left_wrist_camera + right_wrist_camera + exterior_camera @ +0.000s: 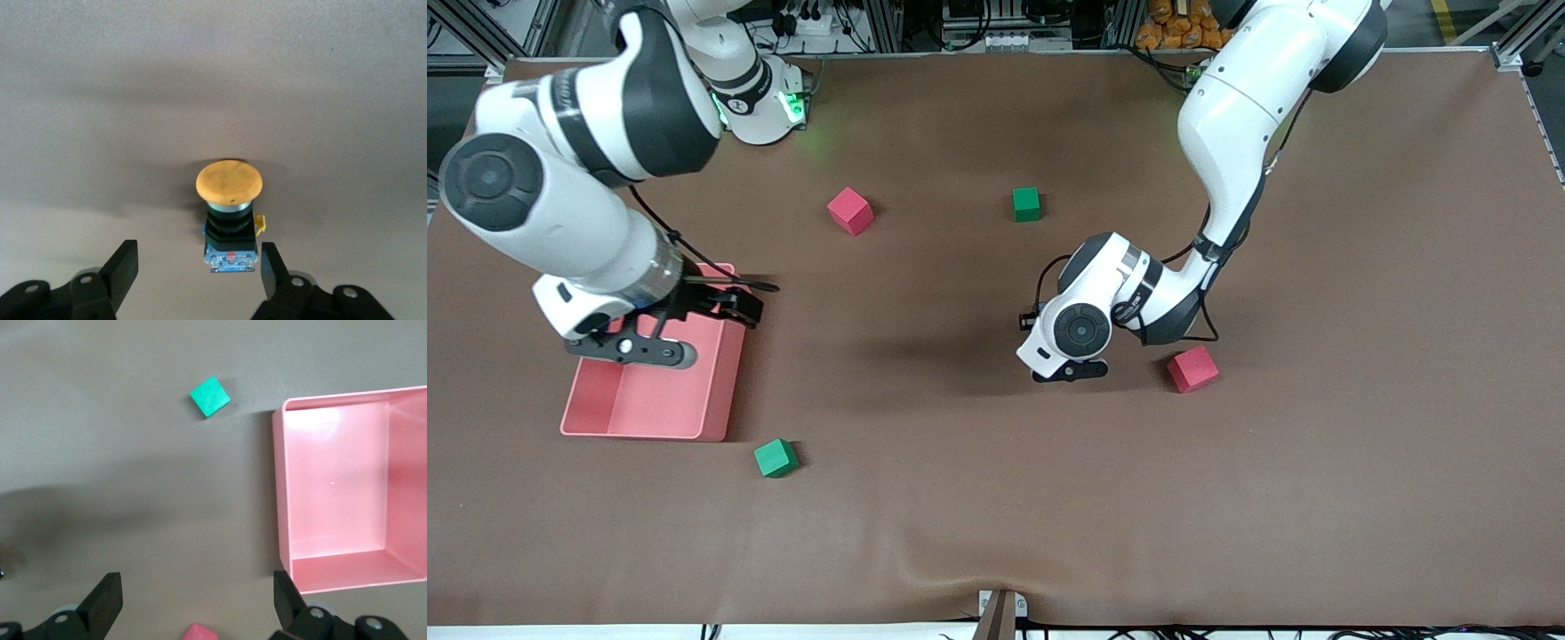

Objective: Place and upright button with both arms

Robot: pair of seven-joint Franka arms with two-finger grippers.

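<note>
- The button point(229, 210) lies on the brown worktop point(996, 498) under my left wrist, near the middle of the table. In the left wrist view its orange cap point(229, 181) points away from my gripper and its black body point(230, 230), with a pale base plate, points toward it. I judge it to be on its side or tilted, not yet upright, though I cannot be sure from this angle. In the front view my own wrist hides it.
- I judge it light and rigid. The domed cap looks smooth and would slip, and the wide head makes it top-heavy. The squarish black body, with flat faces, is the better place to pinch, just under the cap.
- My left gripper point(199, 273) hovers low over the button with its fingers spread wide. They are wider than the body, close to its base end, and not touching it.
- A red cube point(1192, 369) sits just beside my left wrist, toward the left arm's end.
- My right gripper point(198, 600) is moving, spread wide and empty, over the edge of the pink tray point(587, 425) at the right arm's end.
- A green cube point(775, 458) lies near the tray, nearer the front camera. Another red cube point(849, 211) and green cube point(1026, 204) lie toward the bases.
</note>
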